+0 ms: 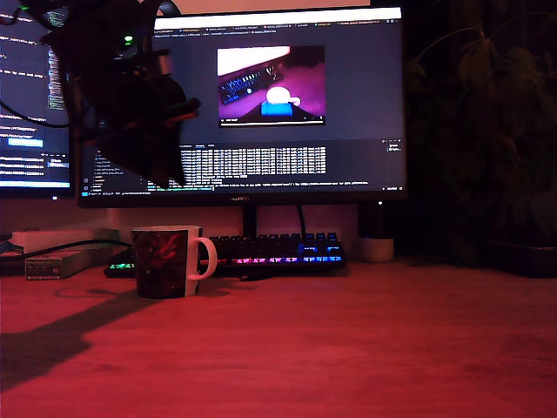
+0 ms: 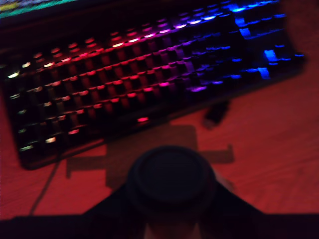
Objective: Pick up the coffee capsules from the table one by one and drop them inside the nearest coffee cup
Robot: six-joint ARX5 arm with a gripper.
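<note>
Seemingly, the claw (image 2: pixel 170 211) was pinched around a dark round coffee capsule (image 2: pixel 169 177), likely light, stiff and thin-walled, so best held gently by its sides, while the coffee cup (image 1: pixel 164 261) stood on the table (image 1: pixel 365 348) well below the claw.

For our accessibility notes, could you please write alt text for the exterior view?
A dark mug with a white handle stands on a red-lit table, ahead of a backlit keyboard and a monitor. The dark arm hangs at upper left.

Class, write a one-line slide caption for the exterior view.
Robot arm raised above a coffee cup on a red-lit table, keyboard and monitor behind.
</note>
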